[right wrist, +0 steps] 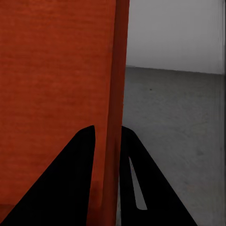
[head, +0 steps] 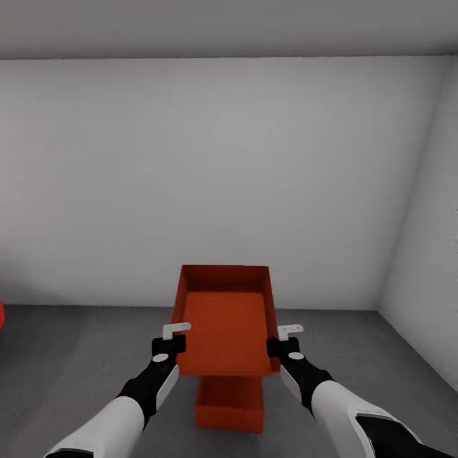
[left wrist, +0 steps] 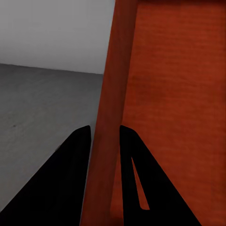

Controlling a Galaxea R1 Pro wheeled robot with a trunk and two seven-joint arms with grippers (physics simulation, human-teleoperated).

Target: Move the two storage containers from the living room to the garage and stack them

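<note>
An orange-red open-topped storage container point(head: 226, 321) is held up in the air between both arms, tilted so its inside faces me. My left gripper point(head: 176, 331) is shut on its left wall point(left wrist: 110, 117), and my right gripper point(head: 290, 332) is shut on its right wall point(right wrist: 115, 94). Each wrist view has one dark finger point(left wrist: 70, 179) on either side of the wall, as does the right finger point(right wrist: 70, 179). A second, alike storage container point(head: 230, 404) sits on the dark grey garage floor point(head: 76, 356) directly below the held one, partly hidden by it.
A plain white-grey wall point(head: 222, 178) stands close ahead, and a side wall point(head: 426, 242) closes the right. A sliver of something red point(head: 1, 315) shows at the far left edge. Grey floor point(right wrist: 174, 122) spreads on both sides of the boxes.
</note>
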